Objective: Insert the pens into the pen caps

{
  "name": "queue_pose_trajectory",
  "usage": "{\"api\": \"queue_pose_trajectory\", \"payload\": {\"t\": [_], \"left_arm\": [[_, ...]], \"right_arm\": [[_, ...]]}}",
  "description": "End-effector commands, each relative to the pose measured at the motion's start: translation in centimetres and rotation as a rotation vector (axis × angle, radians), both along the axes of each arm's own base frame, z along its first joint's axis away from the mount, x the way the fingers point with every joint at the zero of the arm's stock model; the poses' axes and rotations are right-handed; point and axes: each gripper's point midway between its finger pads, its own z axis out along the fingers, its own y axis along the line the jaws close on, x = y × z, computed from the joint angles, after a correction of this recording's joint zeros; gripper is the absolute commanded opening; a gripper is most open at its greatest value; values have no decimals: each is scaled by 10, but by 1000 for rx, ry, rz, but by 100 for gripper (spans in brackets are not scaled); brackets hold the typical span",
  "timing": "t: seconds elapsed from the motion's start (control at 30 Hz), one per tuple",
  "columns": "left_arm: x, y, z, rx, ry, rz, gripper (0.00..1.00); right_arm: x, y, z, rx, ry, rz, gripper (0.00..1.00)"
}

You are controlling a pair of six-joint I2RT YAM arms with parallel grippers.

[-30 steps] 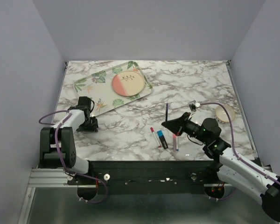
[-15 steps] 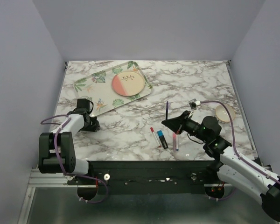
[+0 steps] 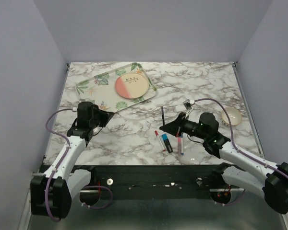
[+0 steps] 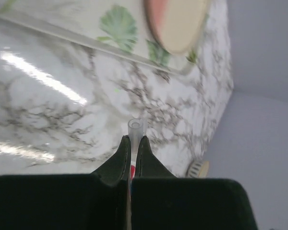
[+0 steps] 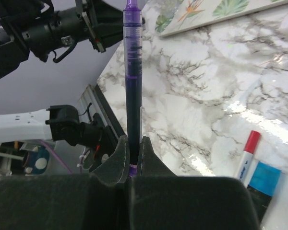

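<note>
My left gripper (image 4: 133,139) is shut on a small translucent pen cap (image 4: 135,128), whose open end pokes out past the fingertips. In the top view the left gripper (image 3: 109,115) hangs above the table by the tray's near corner, pointing right. My right gripper (image 5: 133,140) is shut on a thin dark navy-purple pen (image 5: 133,72), held upright. Seen from above, the right gripper (image 3: 163,128) and its pen (image 3: 162,116) are at mid-table, apart from the cap. On the table lie a white red-tipped pen (image 3: 159,140), a dark marker (image 3: 167,143) and a pink-and-white pen (image 3: 180,143).
A leaf-patterned tray (image 3: 93,88) with a pink-and-cream plate (image 3: 132,86) sits at the back left. Near the right edge stands a small ribbed bowl (image 3: 231,115). The left arm (image 5: 62,28) shows at the top left of the right wrist view.
The left gripper closed on the cap, rose off the table and turned toward the right. The right gripper carried its pen a little to the left.
</note>
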Motion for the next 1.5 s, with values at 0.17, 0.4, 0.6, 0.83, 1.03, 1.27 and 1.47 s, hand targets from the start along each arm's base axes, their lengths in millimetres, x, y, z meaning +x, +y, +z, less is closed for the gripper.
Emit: {"api": "queue_pose_trajectory", "payload": {"t": [0.17,0.4,0.6,0.83,1.03,1.27,1.47], "left_arm": [[-22,-106,152,-66,-787,-620,0],[-54,-134,203,-160,-1001,-768,0],[-64,-136,208,-179,-1040,-788,0],[-69,-136,207,-207,-1054,-798,0],[-72,-138,205,-229,-1047,-808,0],[-73,-138,200,-224,-1039,-809,0],[-72,-138,198,-212,-1034,-809,0]], "right_arm": [[-33,48,26,111,-45,224,1],[-45,75,37,144,-63,272,1],[-44,86,49,155,-85,278,1],[-43,93,44,141,-57,280,1],[-42,97,47,148,-63,278,1],[-43,98,48,149,-68,282,1],[-43,98,48,147,-69,282,1]]}}
